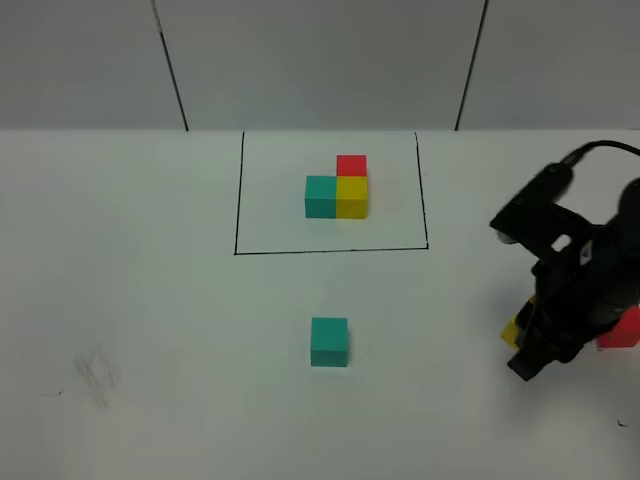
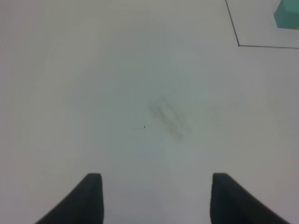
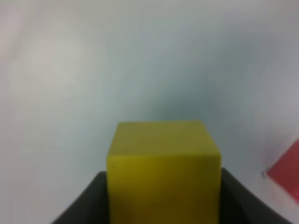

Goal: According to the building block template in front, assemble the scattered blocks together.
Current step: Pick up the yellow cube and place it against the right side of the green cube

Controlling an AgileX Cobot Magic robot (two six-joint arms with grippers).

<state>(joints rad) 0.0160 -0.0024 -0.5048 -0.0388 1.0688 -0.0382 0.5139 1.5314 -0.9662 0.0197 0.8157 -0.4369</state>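
The yellow cube point(image 3: 163, 158) is clamped between the jaws of the right pincer point(image 3: 163, 200), toward the right edge of the tabletop point(image 1: 150, 300). Whether it is lifted off the surface cannot be told. The red cube point(image 1: 622, 328) is seen just beside it, nearer that edge. The loose teal cube point(image 1: 329, 341) is set alone near the middle, well apart from both. The building block template point(image 1: 337, 188) is laid inside its black drawn frame toward the far edge. The left pincer point(image 2: 156, 176) is held open over bare tabletop, with nothing between its jaws.

The cubes are judged to be light, rigid and smooth-faced. Crushing is not to be feared, but a slip or a twist is likely if a corner is pinched. Two opposite flat side faces are best taken squarely, and the faces to be butted against a neighbour are best kept free.
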